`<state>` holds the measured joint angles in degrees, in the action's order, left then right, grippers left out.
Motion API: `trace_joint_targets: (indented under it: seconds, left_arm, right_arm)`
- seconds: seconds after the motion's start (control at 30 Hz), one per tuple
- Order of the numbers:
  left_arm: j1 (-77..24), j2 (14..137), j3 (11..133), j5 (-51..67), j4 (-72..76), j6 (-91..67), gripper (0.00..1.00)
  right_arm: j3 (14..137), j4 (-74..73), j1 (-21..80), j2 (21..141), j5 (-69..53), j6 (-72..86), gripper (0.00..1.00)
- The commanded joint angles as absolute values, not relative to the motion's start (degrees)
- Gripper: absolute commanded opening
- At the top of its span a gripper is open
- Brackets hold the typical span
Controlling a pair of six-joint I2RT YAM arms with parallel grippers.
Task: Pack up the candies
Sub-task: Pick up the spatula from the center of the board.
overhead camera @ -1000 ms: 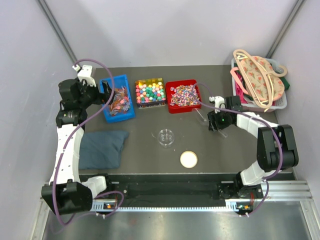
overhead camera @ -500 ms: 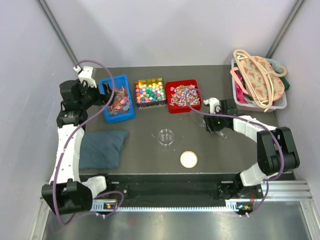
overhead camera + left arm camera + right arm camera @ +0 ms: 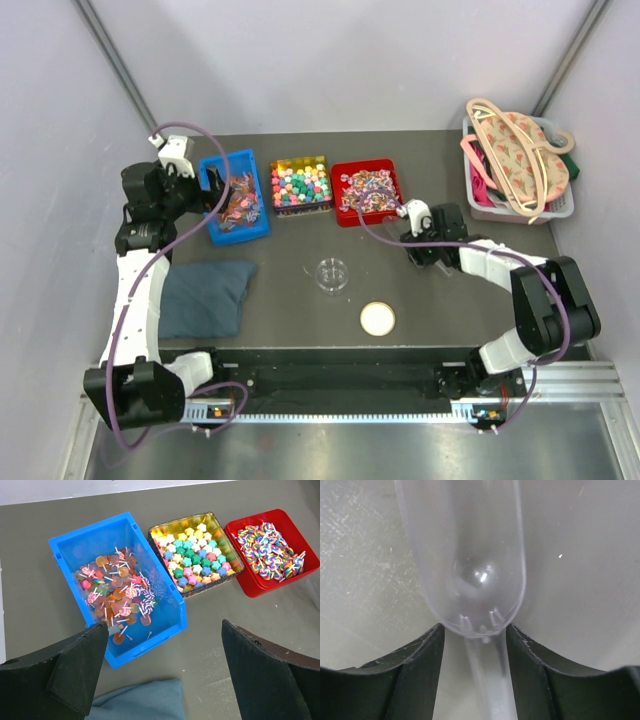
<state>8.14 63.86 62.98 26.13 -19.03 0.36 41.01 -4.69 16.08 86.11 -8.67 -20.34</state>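
Note:
The candies lie in three containers at the back: lollipops in a blue bin (image 3: 237, 200) (image 3: 117, 587), coloured star sweets in a gold tin (image 3: 300, 184) (image 3: 192, 555), and swirled sweets in a red tray (image 3: 367, 192) (image 3: 270, 545). My left gripper (image 3: 200, 195) (image 3: 162, 627) hovers wide open by the blue bin's near edge, with nothing between its fingers. Just right of the red tray's near corner, my right gripper (image 3: 412, 238) (image 3: 474, 630) is low over the table. It is closing on a clear plastic scoop (image 3: 470, 555). The handle runs between its fingers and the empty bowl points ahead.
A small clear round dish (image 3: 332, 274) stands mid-table, with a cream lid (image 3: 378, 319) nearer the front. A folded blue-grey cloth (image 3: 205, 297) lies at the front left. A grey basket (image 3: 560, 205) of hangers fills the back right corner.
My right gripper has moved left over the scoop and turned slightly. The left arm has barely moved.

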Motion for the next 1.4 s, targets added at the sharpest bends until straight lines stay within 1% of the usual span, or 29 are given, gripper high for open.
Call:
trace_joint_targets:
  seconds: [0.0, 0.03, 0.07, 0.13, 0.17, 0.2, 0.23, 0.27, 0.33, 0.4, 0.5, 0.6, 0.63, 0.67, 0.77, 0.8, 0.87, 0.9, 1.07, 1.13, 1.3, 1.37]
  left_arm:
    - [7.9, 63.0, 62.8, 27.1, -15.5, 0.2, 0.99]
    - [7.9, 62.9, 62.8, 27.2, -15.4, 0.2, 0.99]
    - [8.0, 62.9, 62.9, 27.2, -15.5, 0.3, 0.99]
    - [7.9, 63.1, 62.8, 27.3, -15.3, 0.2, 0.99]
    - [8.0, 63.2, 62.8, 27.2, -15.2, 0.2, 0.99]
    - [8.0, 63.2, 62.6, 27.4, -15.1, 0.2, 0.99]
    - [8.0, 63.3, 62.5, 27.8, -15.0, 0.2, 0.99]
    - [7.8, 63.4, 62.4, 28.1, -14.9, 0.2, 0.99]
    - [7.6, 64.0, 62.2, 28.9, -14.9, 0.2, 0.99]
    - [6.8, 64.5, 62.1, 29.6, -14.9, 0.2, 0.99]
    - [4.5, 65.7, 62.4, 31.2, -14.9, 0.2, 0.99]
    - [1.0, 67.4, 63.5, 32.9, -13.8, 0.4, 0.99]
    - [0.2, 68.6, 63.8, 33.6, -13.5, 0.7, 0.99]
    - [-2.5, 69.3, 64.5, 34.4, -13.4, 1.2, 0.99]
    - [-6.1, 72.9, 68.3, 40.4, -14.3, 1.1, 0.99]
    - [-6.8, 73.9, 70.4, 44.8, -14.3, 0.7, 0.99]
    - [-8.3, 77.0, 73.6, 49.4, -14.1, 0.2, 0.99]
    - [-8.5, 78.0, 74.7, 53.9, -14.0, -1.7, 0.99]
    - [-10.0, 85.5, 80.3, 63.1, -12.8, -6.1, 0.99]
    - [-11.2, 87.5, 80.6, 64.6, -11.7, -7.5, 0.99]
    - [-14.5, 91.2, 81.6, 62.8, -12.6, -7.8, 0.99]
    - [-15.9, 92.8, 82.3, 61.4, -14.5, -5.6, 0.99]
  right_arm:
    - [40.4, -0.4, 16.9, 85.3, -7.2, -20.9, 0.5]
    - [40.3, 1.5, 16.8, 85.3, -6.9, -20.8, 0.49]
    - [40.0, 1.9, 16.9, 85.3, -6.9, -20.7, 0.4]
    - [40.0, 2.3, 16.8, 85.3, -6.9, -20.6, 0.29]
    - [40.1, 2.4, 16.9, 85.4, -6.9, -20.5, 0.14]
    - [40.2, 2.3, 17.0, 85.3, -6.9, -20.5, 0.07]
    - [40.3, 2.1, 17.0, 84.8, -6.8, -20.5, 0.02]
    - [40.5, 1.5, 17.0, 84.4, -6.7, -20.6, 0.0]
    - [41.7, 0.2, 17.0, 82.5, -6.1, -21.2, 0.0]
    - [43.0, -4.1, 17.0, 81.0, -6.2, -21.6, 0.0]
    - [45.0, -8.9, 17.1, 76.0, -8.6, -22.8, 0.0]
    - [46.9, -11.5, 19.2, 69.6, -8.5, -25.3, 0.0]
    - [48.0, -13.3, 21.3, 67.8, -7.7, -26.3, 0.0]
    - [48.6, -14.1, 22.4, 66.3, -7.3, -27.8, 0.0]
    - [51.8, -17.6, 28.0, 62.2, -4.4, -31.2, 0.0]
    - [52.7, -18.4, 28.7, 61.3, -4.1, -31.6, 0.0]
    - [55.4, -20.2, 29.8, 61.0, -3.7, -32.2, 0.0]
    - [56.0, -20.7, 30.1, 61.0, -3.3, -32.4, 0.0]
    - [58.4, -22.2, 34.5, 62.0, 2.5, -35.5, 0.0]
    - [57.4, -21.1, 36.7, 62.4, 5.4, -36.3, 0.0]
    - [53.0, -13.1, 41.3, 63.3, 12.5, -40.7, 0.0]
    - [52.1, -12.0, 41.8, 64.2, 14.1, -41.4, 0.0]
